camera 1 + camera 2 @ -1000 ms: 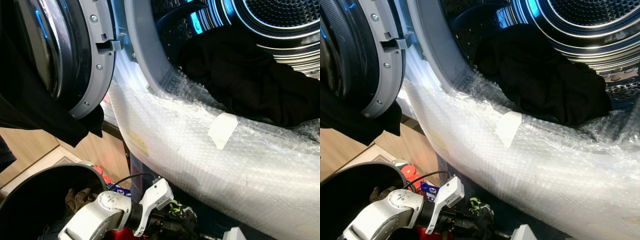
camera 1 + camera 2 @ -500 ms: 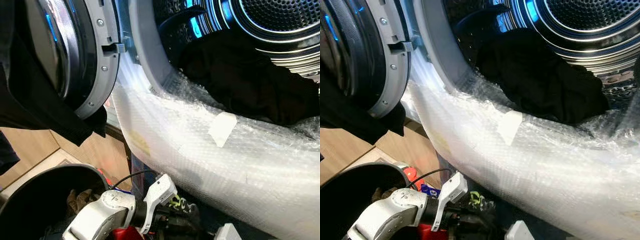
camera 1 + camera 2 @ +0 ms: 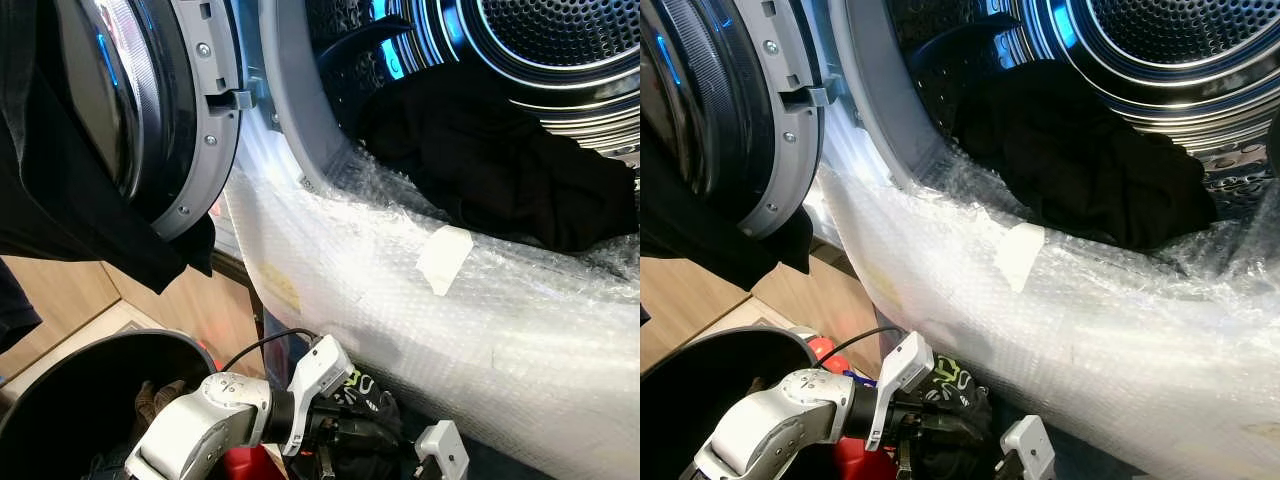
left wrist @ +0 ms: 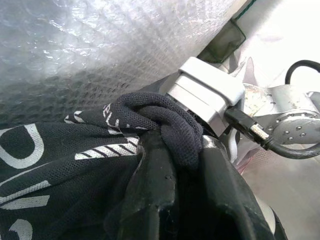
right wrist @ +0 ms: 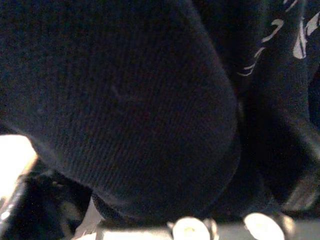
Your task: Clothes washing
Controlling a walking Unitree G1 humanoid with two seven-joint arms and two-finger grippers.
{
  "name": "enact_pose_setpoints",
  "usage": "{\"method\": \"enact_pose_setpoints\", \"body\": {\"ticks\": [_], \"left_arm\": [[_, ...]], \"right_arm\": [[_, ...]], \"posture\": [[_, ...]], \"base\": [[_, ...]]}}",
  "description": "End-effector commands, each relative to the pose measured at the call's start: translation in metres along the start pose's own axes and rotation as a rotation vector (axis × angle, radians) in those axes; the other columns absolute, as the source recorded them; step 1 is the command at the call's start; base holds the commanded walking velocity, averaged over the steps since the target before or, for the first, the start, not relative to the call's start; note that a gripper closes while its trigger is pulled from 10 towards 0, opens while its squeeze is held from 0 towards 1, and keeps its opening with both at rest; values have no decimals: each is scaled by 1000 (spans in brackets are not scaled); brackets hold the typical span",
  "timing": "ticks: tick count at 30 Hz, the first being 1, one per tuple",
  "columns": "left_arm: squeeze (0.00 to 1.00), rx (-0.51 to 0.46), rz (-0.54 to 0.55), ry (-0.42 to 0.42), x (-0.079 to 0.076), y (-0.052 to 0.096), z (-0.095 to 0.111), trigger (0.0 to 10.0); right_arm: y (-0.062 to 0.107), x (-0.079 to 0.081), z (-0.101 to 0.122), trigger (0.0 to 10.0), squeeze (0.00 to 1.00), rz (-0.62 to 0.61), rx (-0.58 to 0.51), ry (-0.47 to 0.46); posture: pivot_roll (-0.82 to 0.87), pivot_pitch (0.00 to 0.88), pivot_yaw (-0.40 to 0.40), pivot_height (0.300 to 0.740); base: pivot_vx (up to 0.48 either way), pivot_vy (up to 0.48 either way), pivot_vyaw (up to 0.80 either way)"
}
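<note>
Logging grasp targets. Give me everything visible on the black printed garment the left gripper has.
The black garment is a fine mesh-knit fabric with white printed lettering and stripes. It is bunched, with a rolled hem or cuff folded over the left gripper, whose black fingers pinch it. It hangs low, beneath the bubble wrap covering the washer's front, beside the black basket. The right gripper presses against it too; whether it grips is unclear.

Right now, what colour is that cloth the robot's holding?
Black mesh garment with white printed lettering, clearest in the left wrist view.
</note>
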State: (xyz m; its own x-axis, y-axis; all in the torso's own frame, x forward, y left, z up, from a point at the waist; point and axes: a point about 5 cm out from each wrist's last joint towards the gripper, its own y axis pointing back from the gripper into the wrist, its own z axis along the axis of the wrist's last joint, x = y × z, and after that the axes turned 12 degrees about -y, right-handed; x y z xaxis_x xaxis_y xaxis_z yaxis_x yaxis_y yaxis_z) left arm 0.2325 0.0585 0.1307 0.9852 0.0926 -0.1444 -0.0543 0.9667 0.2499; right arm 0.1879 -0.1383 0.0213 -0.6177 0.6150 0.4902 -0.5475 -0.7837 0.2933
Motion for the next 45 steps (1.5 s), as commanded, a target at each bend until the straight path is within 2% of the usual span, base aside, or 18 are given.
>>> {"method": "enact_pose_setpoints", "body": {"ticks": [1,8,13,23,24,25,26,27,29,31,32,36,40,43,45], "left_arm": [[0,-63,-47,-63,-6,-2,19,0],[0,-48,-31,-61,-5,4,17,0],[0,-22,-2,-92,0,8,16,0],[0,23,-23,-144,-8,5,11,0],[0,33,-13,-165,-7,6,10,2392],[0,76,2,-189,-5,7,7,6549],[0,104,7,-201,-3,8,4,10000],[0,174,61,-241,5,10,-2,10000],[0,199,125,-268,12,12,-5,10000],[0,199,151,-279,12,13,-6,10000],[0,203,131,-244,10,13,-9,10000],[0,176,123,-224,8,11,-7,10000],[0,148,225,-240,21,8,0,10000],[0,145,233,-224,24,7,1,10000],[0,177,211,-241,23,5,-2,10000]], "right_arm": [[-3,-1,1,0,0,3,-7,-3],[-4,-5,3,0,0,-6,-39,-24],[-5,-7,7,0,0,-1,-89,-37],[-3,0,-7,0,0,57,-27,-34],[-2,0,-7,0,0,59,-27,-34],[-1,-1,-6,0,0,57,-18,-28],[-1,-1,-6,0,0,62,-10,-24],[0,-1,-6,0,0,78,-6,-27],[2,-1,-5,0,0,84,-5,-22],[3,0,-5,0,0,88,-3,-20],[3,-1,-6,0,0,86,5,-13],[-2,-3,1,0,0,74,-26,-5],[-5,0,5,0,0,99,-35,-8],[-5,1,3,0,0,115,-18,0],[-6,-1,4,0,0,113,-18,2]], "posture": [[-49,7,46,740],[-42,0,47,740],[-38,0,52,740],[-43,0,62,740],[-44,0,62,740],[-44,0,61,740],[-45,0,66,740],[-44,0,67,740],[-39,0,66,740],[-33,0,68,740],[-31,0,67,740],[-40,0,78,740],[-34,0,80,740],[-30,0,79,740],[-30,1,81,740]], "base": [[0,0,0],[0,0,0],[0,0,0],[0,0,0],[0,0,0],[0,0,0],[0,0,0],[0,0,0],[0,0,0],[0,0,0],[0,0,0],[0,0,0],[0,0,0],[0,0,0],[0,0,0]]}}
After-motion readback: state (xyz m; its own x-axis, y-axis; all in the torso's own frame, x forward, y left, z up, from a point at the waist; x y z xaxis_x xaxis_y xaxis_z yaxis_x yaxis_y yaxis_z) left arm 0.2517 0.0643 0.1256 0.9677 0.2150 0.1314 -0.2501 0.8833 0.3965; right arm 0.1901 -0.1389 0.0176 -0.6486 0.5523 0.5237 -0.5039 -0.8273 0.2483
